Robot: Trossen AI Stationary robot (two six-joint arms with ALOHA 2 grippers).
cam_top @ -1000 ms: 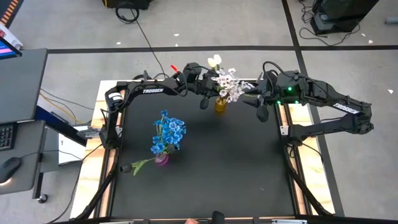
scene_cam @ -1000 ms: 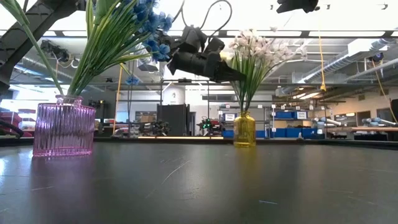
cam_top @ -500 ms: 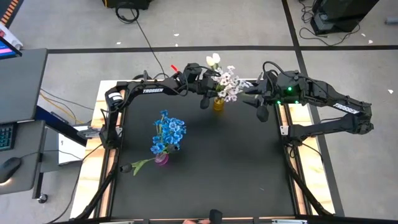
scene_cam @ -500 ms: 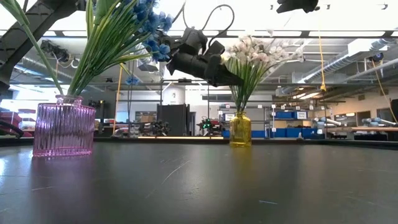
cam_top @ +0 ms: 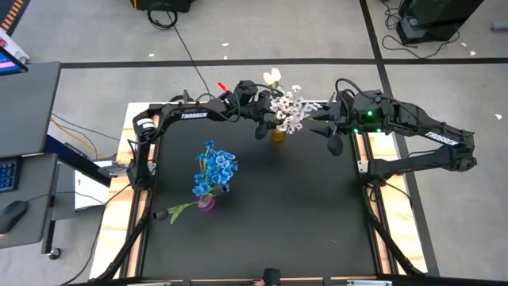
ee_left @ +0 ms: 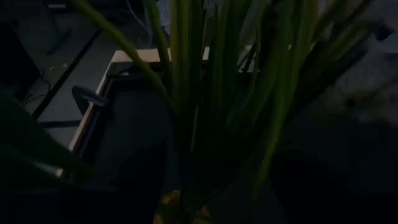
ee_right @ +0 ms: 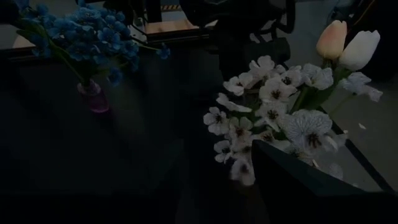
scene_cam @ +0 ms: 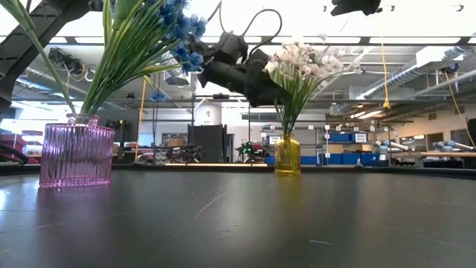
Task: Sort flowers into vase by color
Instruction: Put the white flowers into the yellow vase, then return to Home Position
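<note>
On the black table (cam_top: 262, 206), two dark arms meet over the yellow vase (cam_top: 279, 135) at the far edge, where the white flowers (cam_top: 289, 110) and pale tulip buds (ee_right: 348, 45) stand gathered by colour. The blue flowers (cam_top: 215, 170) fill the pink vase (scene_cam: 76, 154) nearer the left side, and one more stem (cam_top: 179, 210) stands in that vase, leaning out over its side. The left gripper (scene_cam: 256, 83) sits level with the white bunch's stems, just under the blossoms, a position that suggests a stem being let go into the yellow vase; the wrist view shows only green stalks close up, and whether its fingers are spread or pressed together cannot be made out. The right gripper (cam_top: 327, 125) hangs just beside the bouquet on the other side, its fingers spread and holding nothing, seemingly waiting. The blossoms hide the yellow vase's mouth from above, so how the stems sit inside it is unclear.
</note>
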